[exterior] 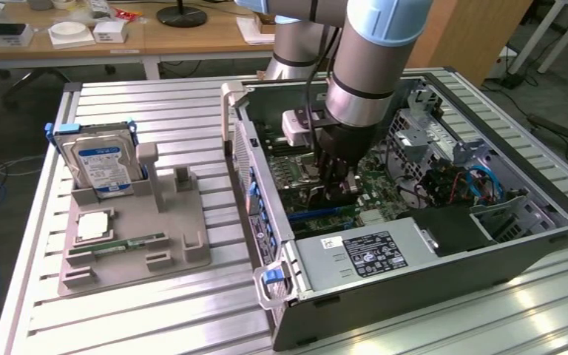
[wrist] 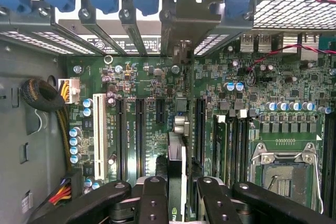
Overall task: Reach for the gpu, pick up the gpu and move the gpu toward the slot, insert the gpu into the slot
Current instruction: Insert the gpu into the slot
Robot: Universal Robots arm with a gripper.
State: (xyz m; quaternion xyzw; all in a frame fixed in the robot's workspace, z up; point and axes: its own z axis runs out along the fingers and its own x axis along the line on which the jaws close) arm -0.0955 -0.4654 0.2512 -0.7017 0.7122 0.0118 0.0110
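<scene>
Gripping the gpu (wrist: 176,166) edge-on | gripper (wrist: 176,195) clamped on card | low over motherboard (wrist: 262,108) inside computer case (exterior: 521,251)

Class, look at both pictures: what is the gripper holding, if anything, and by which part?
The gripper holds the gpu edge-on by its upper edge, above the motherboard inside the computer case.

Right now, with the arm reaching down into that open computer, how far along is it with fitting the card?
Picked up and carried over: the gpu is edge-on between the gripper fingers, above the green motherboard inside the computer case. In hand: it is lined up along the long slots. Left: whether it is fully seated cannot be told. The hard drive stands on its holder outside.
</scene>
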